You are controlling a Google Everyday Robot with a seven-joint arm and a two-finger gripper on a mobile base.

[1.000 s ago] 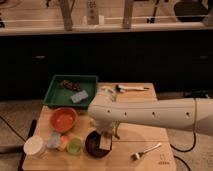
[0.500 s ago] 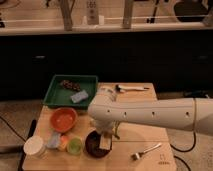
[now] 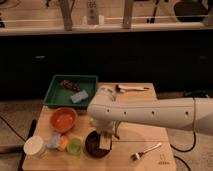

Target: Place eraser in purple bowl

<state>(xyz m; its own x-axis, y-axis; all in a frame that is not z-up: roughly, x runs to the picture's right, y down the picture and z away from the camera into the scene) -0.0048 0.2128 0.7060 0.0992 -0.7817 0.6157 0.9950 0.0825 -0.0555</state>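
Nothing has moved over the last second: the arm (image 3: 150, 114), the gripper (image 3: 106, 136) and every item on the table (image 3: 150, 127) sit exactly where they sat, so you are looking at a pause rather than a stroke. Nearest you, at about 6 o'clock on the table, the purple bowl (image 3: 92, 146) stands by the front edge. The gripper hangs above its 3 o'clock side, jaws closed, with the pale eraser (image 3: 105, 144) at their tips. It looks pinched there. Whether it already rests on the bowl's floor you cannot tell from this angle. At the bowl's 9 o'clock stand a small green cup (image 3: 75, 146) and, farther out, a white cup (image 3: 35, 147). A fork (image 3: 146, 151) lies at its 3 o'clock, well apart. Farther back, at the bowl's 10 o'clock, sits the orange bowl (image 3: 64, 120), untouched. Beyond it, at the table's 11 o'clock, the green tray (image 3: 65, 105) holds the grey-blue block (image 3: 79, 96), and a utensil (image 3: 131, 89) lies at the far edge near 1 o'clock. For you, the stillness probably means the carry is finished and only the release remains. Open the jaws here, then lift straight up.
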